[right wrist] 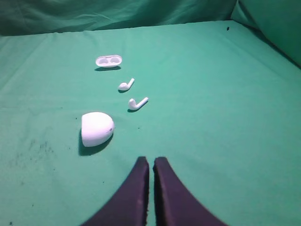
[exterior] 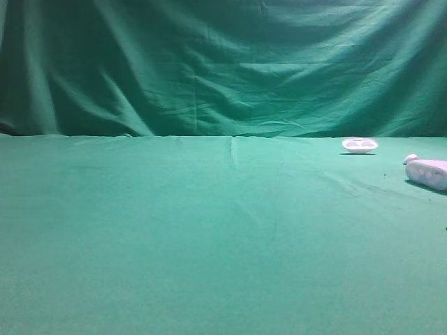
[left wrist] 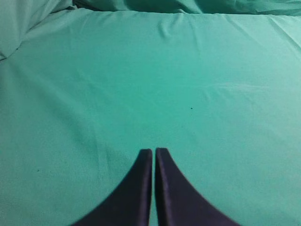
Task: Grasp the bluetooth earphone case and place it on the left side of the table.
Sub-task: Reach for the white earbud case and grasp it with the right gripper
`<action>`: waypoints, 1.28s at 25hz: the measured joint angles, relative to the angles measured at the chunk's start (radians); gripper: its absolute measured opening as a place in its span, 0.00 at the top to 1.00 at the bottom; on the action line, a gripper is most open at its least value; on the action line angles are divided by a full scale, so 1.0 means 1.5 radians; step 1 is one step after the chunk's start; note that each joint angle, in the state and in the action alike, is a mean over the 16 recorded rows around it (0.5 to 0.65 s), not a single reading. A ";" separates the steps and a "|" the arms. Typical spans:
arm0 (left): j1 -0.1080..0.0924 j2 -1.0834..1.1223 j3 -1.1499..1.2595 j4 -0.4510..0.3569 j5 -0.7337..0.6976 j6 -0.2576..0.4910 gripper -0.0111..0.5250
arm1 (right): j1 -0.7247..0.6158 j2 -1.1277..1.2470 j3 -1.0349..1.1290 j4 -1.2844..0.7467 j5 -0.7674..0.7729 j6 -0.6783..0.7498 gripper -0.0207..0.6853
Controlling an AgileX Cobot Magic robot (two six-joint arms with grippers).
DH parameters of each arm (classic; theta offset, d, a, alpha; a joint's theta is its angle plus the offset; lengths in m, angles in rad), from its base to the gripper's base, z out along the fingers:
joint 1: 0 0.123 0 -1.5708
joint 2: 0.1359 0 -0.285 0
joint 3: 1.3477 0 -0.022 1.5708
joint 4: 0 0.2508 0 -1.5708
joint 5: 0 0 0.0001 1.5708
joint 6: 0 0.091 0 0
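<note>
— Ahead of the right gripper (right wrist: 151,160) and a little to its left, what lies on the table (right wrist: 225,117)?

— The bluetooth earphone case (right wrist: 96,128), a smooth white pebble resting on the green cloth, near the fingertips but not touching them. It casts a dark shadow on its near left side.

— And the gripper itself?

— Clenched. Its two dark fingers (right wrist: 136,188) stand almost together with only a thin slit between them, and nothing is held.

— What sits beyond the case?

— Two loose earbuds: the nearer earbud (right wrist: 137,103) just past the case and slightly to the right, the farther earbud (right wrist: 125,85) a bit beyond that. Farthest off lies a shallow white dish (right wrist: 108,61) with two hollows. All four items are apart from one another, strung out in a rough line running away from the gripper.

— What about the left gripper (left wrist: 154,150)?

— Also pressed closed and holding nothing, its tips close above bare green cloth. Only folds of the cloth and a tiny dark speck (left wrist: 191,108) lie ahead of it.

— Does the high view add anything?

— Neither arm shows there. The case appears at the far right edge, partly cut off, with the dish farther back near the draped backdrop (exterior: 209,63).
</note>
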 joint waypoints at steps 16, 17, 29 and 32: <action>0.000 0.000 0.000 0.000 0.000 0.000 0.98 | 0.000 0.000 0.001 -0.001 -0.014 0.001 0.97; 0.000 0.000 0.000 0.000 0.000 0.000 0.98 | 0.000 0.000 0.001 0.000 -0.023 0.001 0.97; 0.000 0.000 0.000 0.000 0.000 0.000 0.98 | 0.000 0.024 -0.041 0.013 -0.207 0.018 0.97; 0.000 0.000 0.000 0.000 0.000 0.000 0.98 | 0.000 0.065 -0.088 0.015 -0.177 0.020 0.97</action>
